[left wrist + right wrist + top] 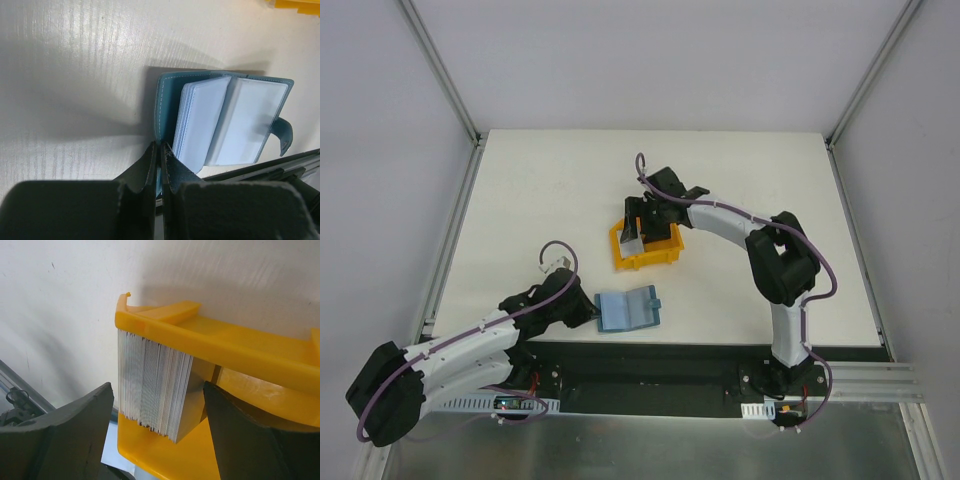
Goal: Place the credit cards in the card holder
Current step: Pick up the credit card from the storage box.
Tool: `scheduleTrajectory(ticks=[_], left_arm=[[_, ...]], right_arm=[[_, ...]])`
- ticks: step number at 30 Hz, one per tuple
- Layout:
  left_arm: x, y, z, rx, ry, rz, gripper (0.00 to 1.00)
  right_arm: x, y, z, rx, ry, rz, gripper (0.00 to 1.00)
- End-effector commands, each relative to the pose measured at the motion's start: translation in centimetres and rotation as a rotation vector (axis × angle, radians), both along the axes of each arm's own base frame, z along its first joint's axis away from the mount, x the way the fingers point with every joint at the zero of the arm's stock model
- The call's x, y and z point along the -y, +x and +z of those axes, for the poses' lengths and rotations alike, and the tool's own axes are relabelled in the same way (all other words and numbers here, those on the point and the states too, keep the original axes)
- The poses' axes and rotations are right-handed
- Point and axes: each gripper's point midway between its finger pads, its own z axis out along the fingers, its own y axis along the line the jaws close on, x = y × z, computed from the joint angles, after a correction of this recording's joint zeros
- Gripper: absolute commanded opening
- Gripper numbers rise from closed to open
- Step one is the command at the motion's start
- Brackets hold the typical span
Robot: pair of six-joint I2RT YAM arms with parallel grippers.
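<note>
The card holder is a teal-blue wallet lying open near the table's front edge, its pale blue pockets facing up. My left gripper is at its left side, shut on the edge of the wallet's left cover. The credit cards stand as a thick pale grey stack on edge in a yellow bin. My right gripper hangs over that bin, open. In the right wrist view its fingers straddle the stack with gaps on both sides, touching nothing.
The yellow bin's rim rises just behind the stack. The wallet's snap tab sticks out to its right. The table's dark front edge rail runs just below the wallet. Metal frame posts stand at the back corners.
</note>
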Motion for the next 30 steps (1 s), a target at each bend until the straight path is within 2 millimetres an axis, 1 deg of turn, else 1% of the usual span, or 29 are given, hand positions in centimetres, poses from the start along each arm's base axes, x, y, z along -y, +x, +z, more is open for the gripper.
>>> scheduleTrajectory(ticks=[1, 4, 8, 14, 21, 24, 26, 30], left_arm=[[0.2, 0.2, 0.6, 0.009, 0.01, -0.016, 0.0], [0.3, 0.2, 0.7, 0.012, 0.008, -0.017, 0.0], [0.3, 0.3, 0.8, 0.013, 0.005, -0.015, 0.0], [0.3, 0.2, 0.7, 0.007, 0.01, -0.02, 0.0], [0.3, 0.1, 0.6, 0.008, 0.009, -0.023, 0.0], [0.3, 0.2, 0.6, 0.008, 0.011, -0.022, 0.0], [0.3, 0.2, 0.7, 0.009, 0.01, -0.022, 0.0], [0.4, 0.3, 0.7, 0.008, 0.013, -0.024, 0.0]], right_arm=[[-0.7, 0.2, 0.3, -0.013, 0.053, 0.003, 0.75], [-0.8, 0.0, 0.5, -0.019, 0.064, 0.01, 0.75], [-1.2, 0.0, 1.2, -0.024, 0.095, 0.022, 0.71], [-1.4, 0.1, 2.3, -0.008, 0.124, 0.023, 0.59], [-1.1, 0.0, 2.2, -0.011, 0.114, 0.015, 0.45], [-1.0, 0.0, 2.1, -0.011, 0.109, 0.014, 0.36], [-0.9, 0.1, 2.2, -0.003, 0.101, 0.009, 0.33], [-0.7, 0.3, 2.7, 0.012, 0.099, 0.005, 0.25]])
